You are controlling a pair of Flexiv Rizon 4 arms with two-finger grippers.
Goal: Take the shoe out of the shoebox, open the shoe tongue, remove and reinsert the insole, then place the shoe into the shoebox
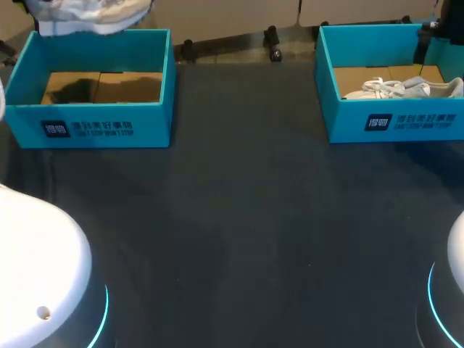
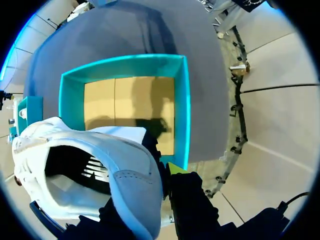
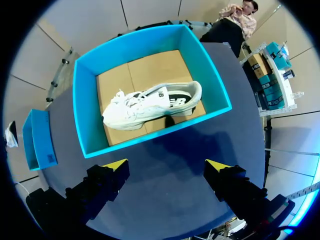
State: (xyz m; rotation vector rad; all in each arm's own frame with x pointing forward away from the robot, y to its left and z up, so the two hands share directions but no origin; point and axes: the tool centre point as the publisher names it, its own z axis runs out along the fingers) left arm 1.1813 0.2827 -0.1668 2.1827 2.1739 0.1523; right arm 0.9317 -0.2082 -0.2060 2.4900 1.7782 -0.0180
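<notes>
Left wrist view alone: shoe (image 2: 127,180) in claw (image 2: 159,176)

Head view overlooks table (image 1: 246,217), wrist views above left shoebox (image 2: 185,100), right shoebox (image 3: 86,115)

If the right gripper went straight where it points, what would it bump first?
Probably the dark table, just before the blue shoebox holding the white shoe. Depth is hard to judge, so the right gripper might meet the box's near wall.

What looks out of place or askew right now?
Nothing stands out. The left gripper holds a white shoe over the empty left shoebox; a second shoe sits upright in the right shoebox, right gripper open nearby.
</notes>
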